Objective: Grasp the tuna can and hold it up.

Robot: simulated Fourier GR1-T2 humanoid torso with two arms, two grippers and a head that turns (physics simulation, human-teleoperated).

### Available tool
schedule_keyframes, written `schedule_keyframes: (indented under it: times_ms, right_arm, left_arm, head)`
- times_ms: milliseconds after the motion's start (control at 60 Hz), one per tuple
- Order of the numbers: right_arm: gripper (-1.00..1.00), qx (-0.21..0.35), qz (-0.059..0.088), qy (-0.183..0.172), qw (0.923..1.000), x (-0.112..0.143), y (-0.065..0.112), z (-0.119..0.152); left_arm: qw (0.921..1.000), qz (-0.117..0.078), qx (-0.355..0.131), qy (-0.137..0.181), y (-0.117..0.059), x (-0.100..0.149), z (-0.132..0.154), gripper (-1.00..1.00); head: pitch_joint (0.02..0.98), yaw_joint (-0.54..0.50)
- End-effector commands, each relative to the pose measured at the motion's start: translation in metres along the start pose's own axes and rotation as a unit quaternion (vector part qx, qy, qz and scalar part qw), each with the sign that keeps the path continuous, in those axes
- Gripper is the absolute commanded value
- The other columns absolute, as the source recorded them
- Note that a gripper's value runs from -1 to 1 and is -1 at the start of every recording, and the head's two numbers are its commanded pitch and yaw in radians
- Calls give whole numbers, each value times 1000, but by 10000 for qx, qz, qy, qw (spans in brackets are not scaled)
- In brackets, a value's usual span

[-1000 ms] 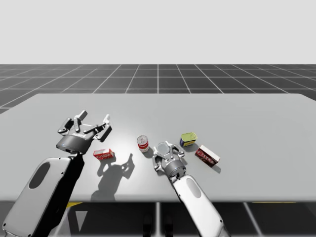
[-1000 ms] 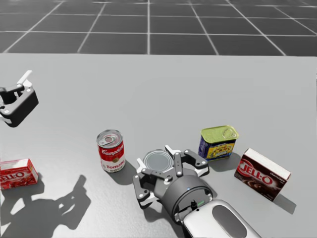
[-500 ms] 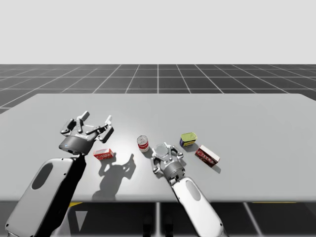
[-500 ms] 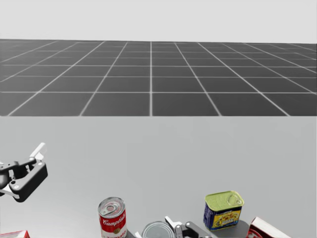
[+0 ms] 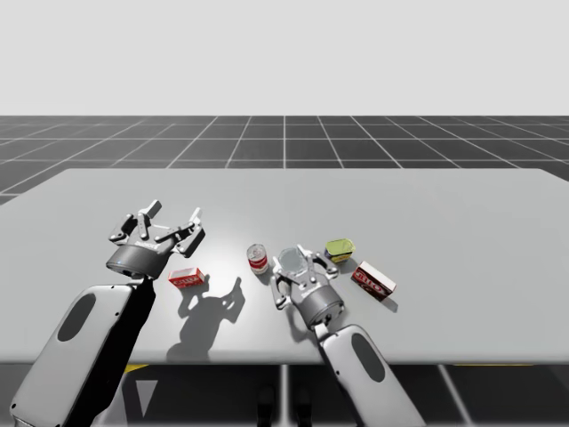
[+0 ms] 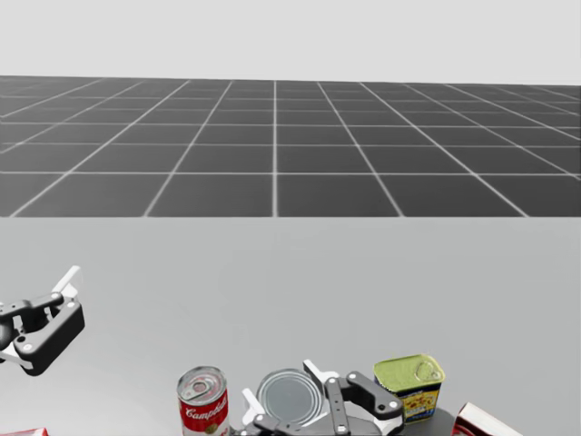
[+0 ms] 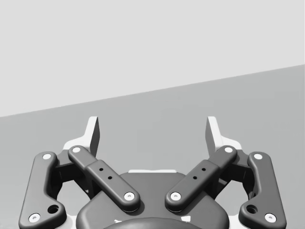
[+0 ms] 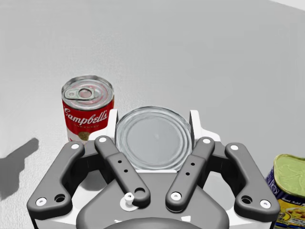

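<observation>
Inside R gripper (image 8: 153,118): tuna can (image 8: 153,139), lid up, tilted.

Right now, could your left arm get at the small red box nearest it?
Probably yes. My left gripper is open, and the small red box lies on the table close by it, with nothing between them. The red can stands further off, out of the way.

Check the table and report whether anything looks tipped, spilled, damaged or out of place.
Nothing stands out. The red can and the green-topped can stand upright, the left red box and the right red box rest on the table, nothing is spilled, and the tuna can sits in my right gripper.
</observation>
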Motion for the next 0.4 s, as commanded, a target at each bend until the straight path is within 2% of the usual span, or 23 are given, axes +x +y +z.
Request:
schedule_keyframes:
  times_ms: [17, 100, 133, 250, 267, 400]
  right_arm:
    - [1000, -683, 17, -630, 9957, 55, -17, -4]
    - [1000, -693, 42, -838, 9941, 69, -19, -3]
    - [1000, -741, 114, -1001, 9922, 78, -21, -4]
    - [1000, -811, 205, -1329, 9876, 96, -25, -2]
    - [1000, -877, 253, -1496, 9845, 105, -27, 0]
    - [1000, -1024, 374, -2011, 9735, 136, -33, 13]
  left_arm:
    - [10000, 0, 9, -4, 1, 0, 0, -1000]
    - [10000, -4, 14, -18, 1, 0, 0, -1000]
    - [10000, -2, 22, -50, 1, 1, 0, -1000]
    - [10000, 14, 39, -80, 1, 1, 0, -1000]
    - [10000, 11, 44, -84, 1, 1, 0, -1000]
    - [9999, -26, 66, -72, 0, 1, 0, -1000]
  head:
    - [451, -36]
    - [450, -39]
    - [448, -40]
    - [441, -41]
    - [438, -41]
    - [432, -48]
